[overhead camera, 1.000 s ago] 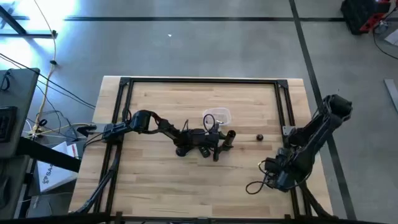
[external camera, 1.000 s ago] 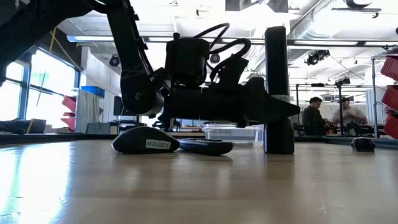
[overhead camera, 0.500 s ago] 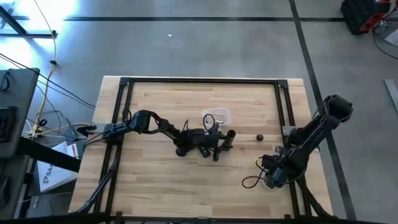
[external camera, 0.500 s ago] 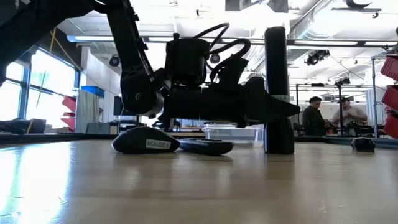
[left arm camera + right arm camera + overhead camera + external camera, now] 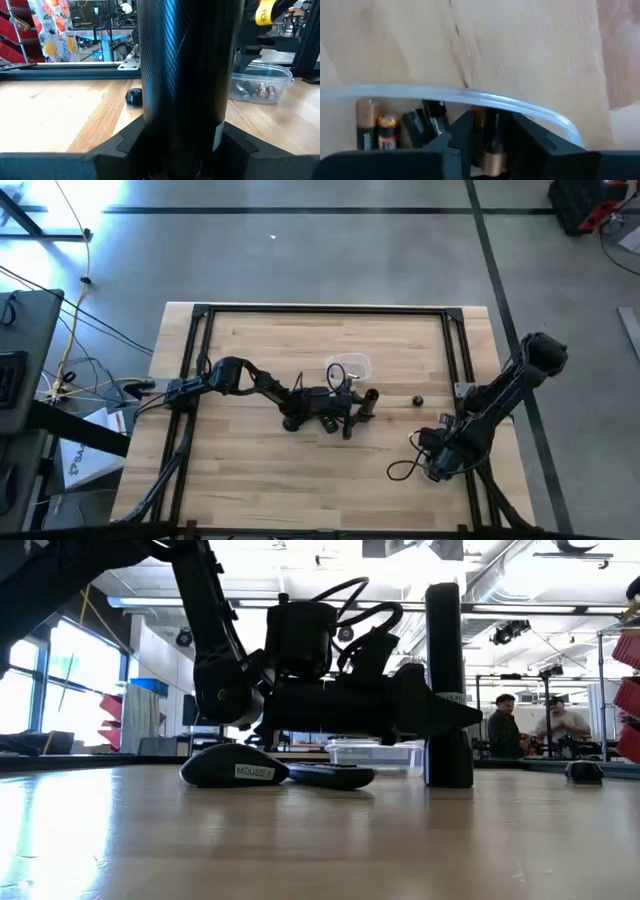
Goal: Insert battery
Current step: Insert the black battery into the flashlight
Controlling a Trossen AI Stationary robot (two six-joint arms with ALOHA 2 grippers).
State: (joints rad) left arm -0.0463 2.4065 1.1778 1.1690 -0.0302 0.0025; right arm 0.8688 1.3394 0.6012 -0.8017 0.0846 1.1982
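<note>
Left gripper (image 5: 356,412) at centre of table (image 5: 250,470), jaws closed around upright dark cylinder (image 5: 444,680). Batteries (image 5: 261,90) lie in clear container (image 5: 349,366) under right gripper. Right gripper (image 5: 432,464) near table's right edge; its jaws are apart.

High view: overhead, looking straight down on the whole counter (image 5: 250,470) and both arms. Low view: at counter height, level, facing the room. Left wrist view: close behind an upright dark cylinder (image 5: 187,65), facing across the counter. Right wrist view: very close over a clear tub (image 5: 470,95) of batteries (image 5: 367,122). Left wrist view shares that tub.
</note>
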